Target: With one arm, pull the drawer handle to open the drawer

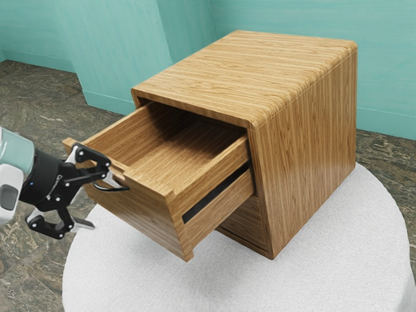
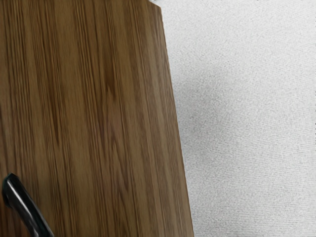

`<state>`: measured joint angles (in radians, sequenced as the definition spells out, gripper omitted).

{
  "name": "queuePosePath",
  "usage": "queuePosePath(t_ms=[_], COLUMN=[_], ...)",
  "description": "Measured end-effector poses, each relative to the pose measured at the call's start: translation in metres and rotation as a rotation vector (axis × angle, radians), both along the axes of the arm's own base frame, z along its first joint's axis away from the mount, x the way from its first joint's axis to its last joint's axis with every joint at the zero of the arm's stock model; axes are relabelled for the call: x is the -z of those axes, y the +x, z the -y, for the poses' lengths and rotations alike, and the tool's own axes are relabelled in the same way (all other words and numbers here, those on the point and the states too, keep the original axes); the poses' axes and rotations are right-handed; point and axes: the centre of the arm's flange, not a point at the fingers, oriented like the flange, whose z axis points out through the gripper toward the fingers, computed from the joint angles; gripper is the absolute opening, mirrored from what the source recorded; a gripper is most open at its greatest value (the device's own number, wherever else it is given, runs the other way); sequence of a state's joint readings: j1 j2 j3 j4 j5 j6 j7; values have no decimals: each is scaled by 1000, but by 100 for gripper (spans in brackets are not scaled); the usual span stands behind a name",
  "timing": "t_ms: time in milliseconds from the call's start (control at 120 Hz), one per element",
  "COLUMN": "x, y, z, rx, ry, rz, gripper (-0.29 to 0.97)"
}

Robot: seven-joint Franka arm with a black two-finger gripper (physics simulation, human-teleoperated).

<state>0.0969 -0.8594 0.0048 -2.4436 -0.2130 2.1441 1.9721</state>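
A round white table (image 1: 364, 260) carried a wooden cabinet (image 1: 305, 130), which stood toward the exterior view's right. Its upper drawer (image 1: 162, 153) was slid well out toward the exterior view's left, with the inside open to view and the front panel hanging past the table's edge. The arm came in from the exterior view's left, and the black gripper (image 1: 91, 199) sat right at the drawer's front. Its fingers were spread wide and were not clamped on anything. The upper finger (image 1: 91, 159) lay against the top edge of the front panel, while the lower one hung apart below it. The small dark handle (image 1: 112, 188) curved out from the panel in the gap between them, just under the upper finger. In the wrist view the drawer front (image 2: 89, 118) lay close before the hand, with the glossy handle (image 2: 22, 210) at its corner and the table's surface (image 2: 247, 123) beside it.
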Motion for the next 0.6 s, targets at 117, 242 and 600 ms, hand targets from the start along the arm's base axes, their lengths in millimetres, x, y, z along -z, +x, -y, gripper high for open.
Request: queuePosePath(t_ms=[117, 242, 600], x=[-11, -16, -173], y=[-13, -21, 78], z=[-5, -13, -33], rx=[-5, -14, -222], ry=[-9, -23, -4], rz=[23, 27, -120], gripper=[43, 56, 67])
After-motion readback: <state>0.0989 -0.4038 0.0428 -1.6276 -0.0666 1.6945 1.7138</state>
